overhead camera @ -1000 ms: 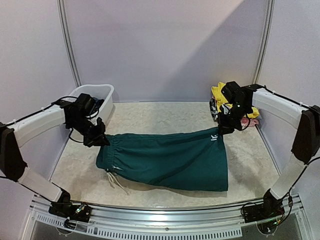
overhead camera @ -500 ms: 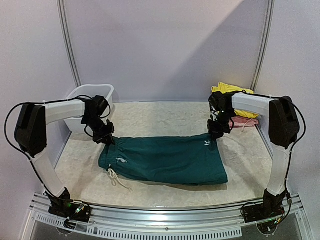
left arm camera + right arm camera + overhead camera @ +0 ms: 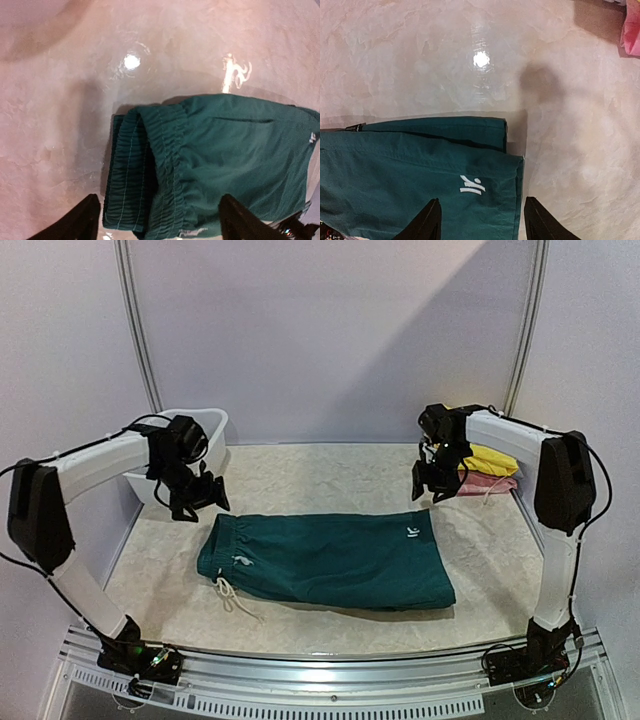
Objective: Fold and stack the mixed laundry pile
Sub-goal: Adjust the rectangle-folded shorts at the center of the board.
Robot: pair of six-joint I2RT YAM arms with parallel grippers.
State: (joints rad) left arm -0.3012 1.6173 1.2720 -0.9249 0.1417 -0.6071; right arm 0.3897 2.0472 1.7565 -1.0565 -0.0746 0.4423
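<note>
dark teal shorts [image 3: 325,560] lie flat on the table [image 3: 330,475]; left jaws and right jaws gape wide, empty

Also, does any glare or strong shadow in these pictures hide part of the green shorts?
No. Left wrist view: a small white glare spot on the table, away from the shorts. Right wrist view: a similar spot and a soft shadow, both on bare table. Top external view: a diagonal shadow across the back wall.
</note>
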